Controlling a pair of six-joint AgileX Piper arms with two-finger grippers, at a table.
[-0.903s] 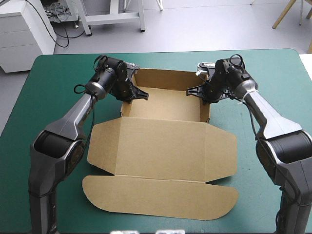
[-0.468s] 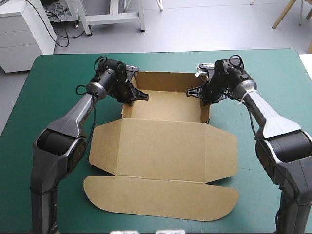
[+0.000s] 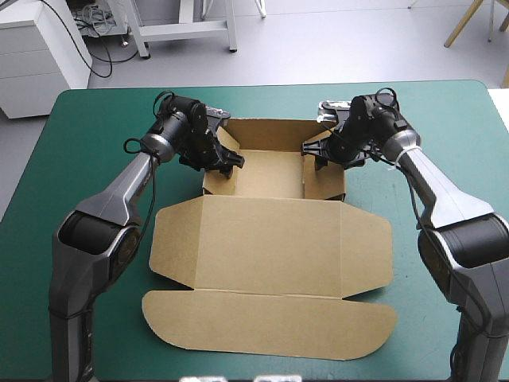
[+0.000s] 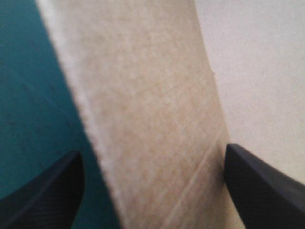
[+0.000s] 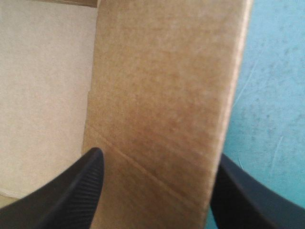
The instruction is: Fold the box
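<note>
One brown cardboard box (image 3: pixel 270 239), a cut sheet partly formed, lies in the middle of the teal-green covered counter (image 3: pixel 87 183). The box's far part is a tray with raised walls. Its lid lies flat on the near side and ends in one long rounded flap (image 3: pixel 266 326).

Two tools with black fins are at the box. The left tool (image 3: pixel 227 159) is at the tray's left wall, spread wide, with that wall's board standing between its fins. The right tool (image 3: pixel 318 151) is at the tray's right wall (image 3: pixel 326 177), likewise spread, one fin inside the tray and one outside. Each tool partly hides the tray's far corner on its own side.
</note>
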